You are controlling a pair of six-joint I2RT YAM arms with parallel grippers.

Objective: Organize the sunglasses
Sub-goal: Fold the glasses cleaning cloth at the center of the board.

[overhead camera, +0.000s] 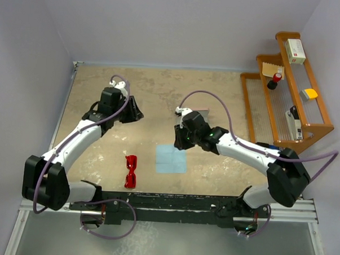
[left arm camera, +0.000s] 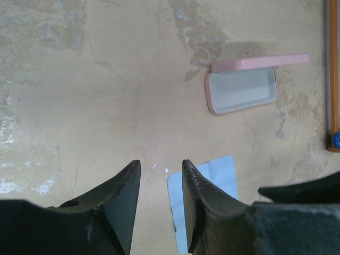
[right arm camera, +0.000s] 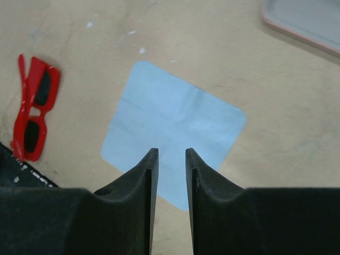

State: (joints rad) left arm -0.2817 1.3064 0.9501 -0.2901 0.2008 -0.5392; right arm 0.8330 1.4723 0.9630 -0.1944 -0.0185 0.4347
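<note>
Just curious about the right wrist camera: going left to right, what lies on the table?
First the red sunglasses, then the light blue cloth, then the pink case at the top right edge.

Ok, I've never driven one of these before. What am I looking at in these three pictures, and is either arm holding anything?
You have two robot arms bolted to the near edge of a table. The overhead picture looks down from behind them, with the left arm on the left and the right arm on the right. The other two pictures come from a camera on each wrist, so the dark prongs at the bottom are that arm's own jaws. Both pairs stand slightly apart with nothing between them.

On the table lie red sunglasses and, beside them, a light blue cloth, which the right arm hovers over. The left wrist view shows a pink case, lid open and empty. A wooden rack holding small items stands on the right.
</note>
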